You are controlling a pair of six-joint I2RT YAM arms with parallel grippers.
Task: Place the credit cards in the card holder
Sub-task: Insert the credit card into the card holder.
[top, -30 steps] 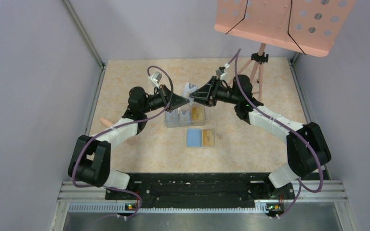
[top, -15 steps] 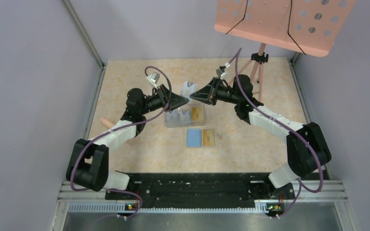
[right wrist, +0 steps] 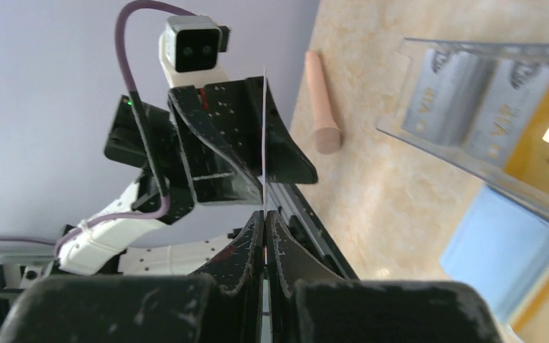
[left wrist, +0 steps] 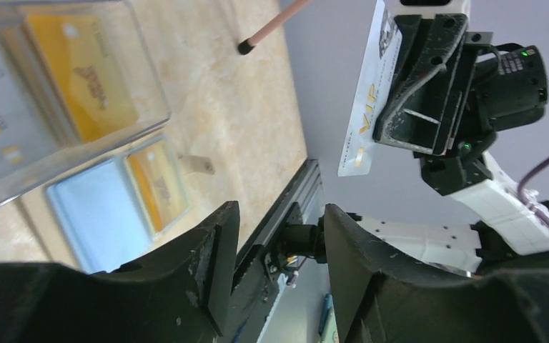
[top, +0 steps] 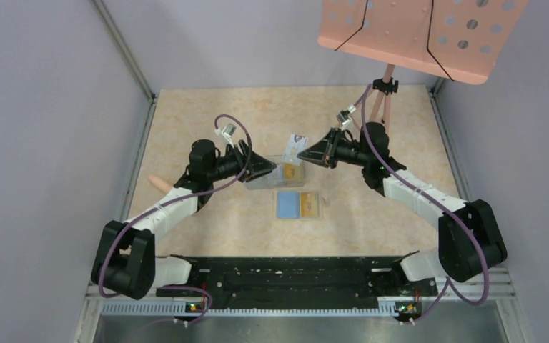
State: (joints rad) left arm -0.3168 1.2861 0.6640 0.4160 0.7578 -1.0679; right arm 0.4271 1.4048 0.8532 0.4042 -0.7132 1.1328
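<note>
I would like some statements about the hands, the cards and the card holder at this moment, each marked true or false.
1. The right hand holds a white card. True.
2. The left hand is shut on a card. False: it is open and empty.
3. The card holder lies folded shut. False: it lies open, with a yellow card inside.
4. The clear box holds another yellow card. True.
</note>
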